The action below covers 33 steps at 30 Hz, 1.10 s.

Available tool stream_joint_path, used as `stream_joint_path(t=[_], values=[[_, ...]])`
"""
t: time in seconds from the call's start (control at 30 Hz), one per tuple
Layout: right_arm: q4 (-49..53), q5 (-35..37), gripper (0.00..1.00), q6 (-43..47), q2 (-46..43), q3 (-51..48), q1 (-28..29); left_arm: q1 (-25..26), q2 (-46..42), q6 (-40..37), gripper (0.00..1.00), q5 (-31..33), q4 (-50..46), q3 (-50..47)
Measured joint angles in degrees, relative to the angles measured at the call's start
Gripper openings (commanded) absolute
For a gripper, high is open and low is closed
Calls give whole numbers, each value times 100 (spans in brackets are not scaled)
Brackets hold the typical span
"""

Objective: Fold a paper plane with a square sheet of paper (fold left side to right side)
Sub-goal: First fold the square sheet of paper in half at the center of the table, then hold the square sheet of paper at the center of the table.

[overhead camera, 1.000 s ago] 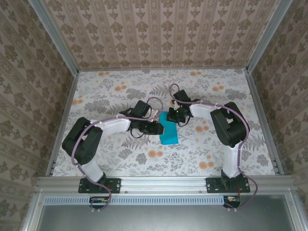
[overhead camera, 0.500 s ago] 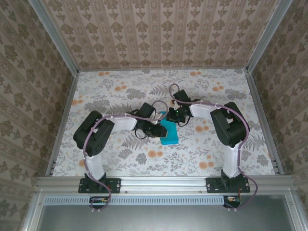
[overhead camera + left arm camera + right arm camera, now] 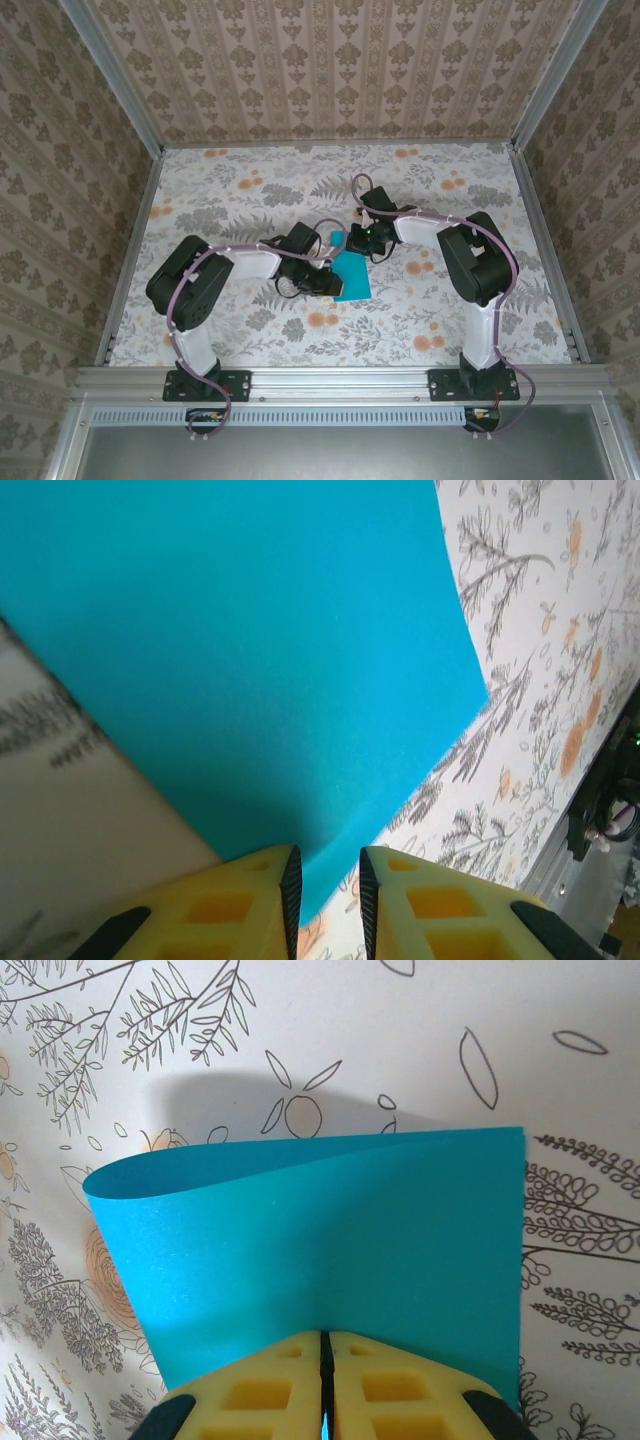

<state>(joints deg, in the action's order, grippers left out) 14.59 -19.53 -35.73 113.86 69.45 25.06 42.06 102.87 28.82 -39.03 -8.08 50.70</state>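
left gripper (image 3: 330,858) has drawn nearer, barely parted at the bowed matte paper (image 3: 330,1230) right gripper (image 3: 322,1340) pinches.

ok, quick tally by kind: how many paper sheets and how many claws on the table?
Thin turquoise-blue square sheet of paper, curled over: 1
Yellow-fingered claws: 2 (left claw, right claw)
Total: 3
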Motion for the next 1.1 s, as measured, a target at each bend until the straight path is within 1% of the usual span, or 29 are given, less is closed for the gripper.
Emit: stream_joint_path(t=[0.27,0.33,0.43,0.57,0.63,0.7,0.87,1.0,1.1], values=[[0,0,11,2,0,0,0,103,-254,-2,25,-173,-227,-236],[0,0,11,2,0,0,0,90,-323,-2,26,-181,-260,-236],[0,0,11,2,0,0,0,-31,-586,-2,29,-260,-282,-232],[0,-2,11,2,0,0,0,-389,-809,-31,29,-321,-323,22],[0,0,11,2,0,0,0,-514,-743,-72,29,-310,-337,260],[0,-2,11,2,0,0,0,-586,-501,-149,29,-299,-348,651],[-2,-4,11,2,0,0,0,-566,227,-267,29,-302,-319,1252],[-9,-22,11,0,0,-2,0,-531,671,-326,29,-284,-332,1353],[-31,-33,11,0,-2,-9,0,-503,835,-323,29,-232,-339,1353]])
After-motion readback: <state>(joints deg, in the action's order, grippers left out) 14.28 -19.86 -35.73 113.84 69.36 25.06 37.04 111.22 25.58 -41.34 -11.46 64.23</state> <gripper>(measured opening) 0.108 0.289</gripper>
